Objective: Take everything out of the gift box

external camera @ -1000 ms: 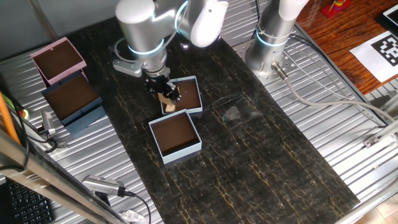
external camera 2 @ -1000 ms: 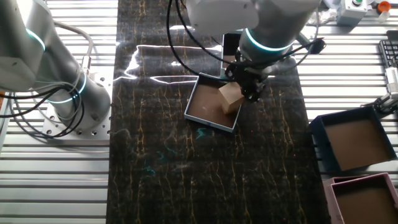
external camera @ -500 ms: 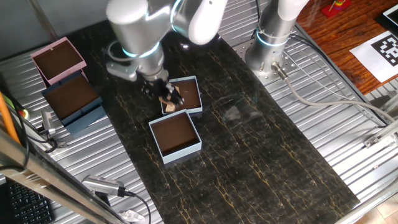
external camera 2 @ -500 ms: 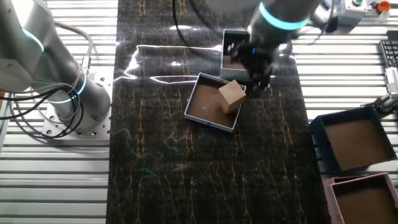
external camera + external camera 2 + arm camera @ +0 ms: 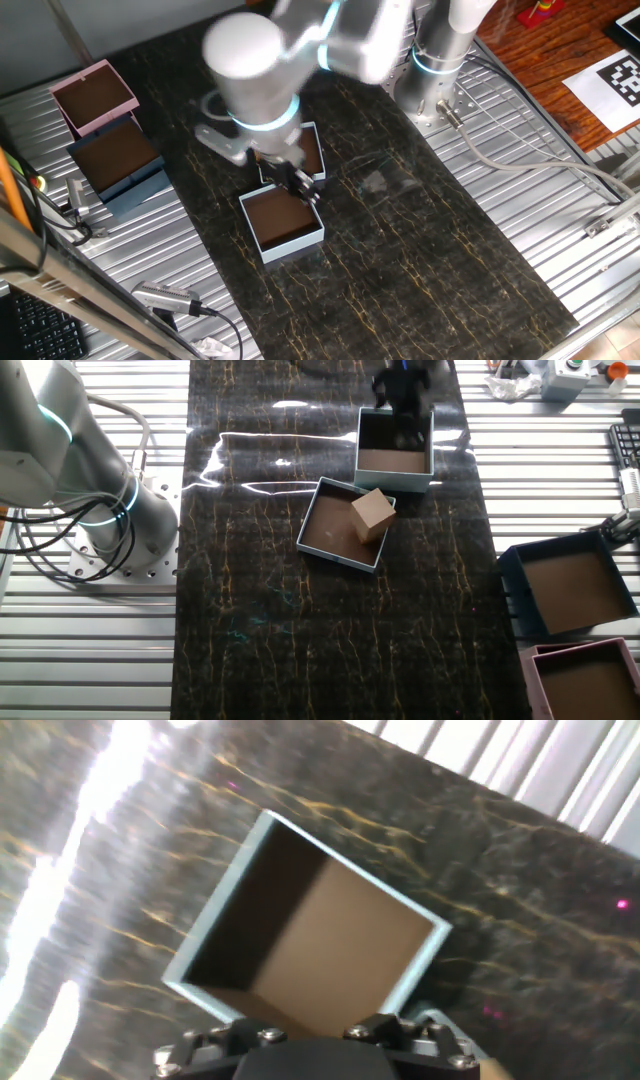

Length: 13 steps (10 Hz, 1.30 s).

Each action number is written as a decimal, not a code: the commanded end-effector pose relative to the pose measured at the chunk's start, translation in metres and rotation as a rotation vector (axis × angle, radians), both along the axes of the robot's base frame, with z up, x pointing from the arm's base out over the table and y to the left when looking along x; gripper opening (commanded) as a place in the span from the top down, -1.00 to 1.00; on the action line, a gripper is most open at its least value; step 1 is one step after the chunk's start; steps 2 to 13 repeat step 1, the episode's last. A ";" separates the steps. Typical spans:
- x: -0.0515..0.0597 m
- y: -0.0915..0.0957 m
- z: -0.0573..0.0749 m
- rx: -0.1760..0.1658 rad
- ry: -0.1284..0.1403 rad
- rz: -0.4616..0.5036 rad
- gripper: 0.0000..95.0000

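Note:
The gift box [image 5: 300, 240] is pale blue with tall walls and a brown inside. It stands next to the shallower matching tray [image 5: 335, 560]. In the other fixed view the gift box [image 5: 395, 482] shows only a bare brown floor. In the hand view the gift box [image 5: 215, 940] also shows no blocks. One tan wooden block [image 5: 373, 515] lies in the tray at its corner nearest the gift box. My gripper [image 5: 303, 187] is blurred and hangs empty over the gift box's edge. In the other fixed view the gripper [image 5: 402, 395] is at the box's far side. My fingertips show at the bottom edge of the hand view.
A larger dark blue box [image 5: 118, 160] and a pink box [image 5: 93, 95] sit on the ribbed metal at the far left. Both also show in the other fixed view, the dark blue box [image 5: 570, 590] and the pink box [image 5: 590, 685]. A second arm's base [image 5: 440, 60] stands beside the black mat.
My gripper let go of the tan block, which stays in the tray. The gripper then swung away from the tray to above the gift box.

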State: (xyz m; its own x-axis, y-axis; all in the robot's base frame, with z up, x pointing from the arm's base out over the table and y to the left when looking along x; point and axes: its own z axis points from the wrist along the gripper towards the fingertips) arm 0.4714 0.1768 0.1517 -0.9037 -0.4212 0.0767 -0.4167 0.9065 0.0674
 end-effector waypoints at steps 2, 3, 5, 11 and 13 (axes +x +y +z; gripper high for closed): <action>-0.019 0.042 0.013 -0.011 -0.005 -0.092 1.00; -0.019 0.042 0.013 -0.011 -0.005 -0.092 1.00; -0.019 0.042 0.013 -0.011 -0.005 -0.092 1.00; -0.019 0.042 0.013 -0.011 -0.005 -0.092 1.00; -0.019 0.042 0.013 -0.011 -0.005 -0.092 1.00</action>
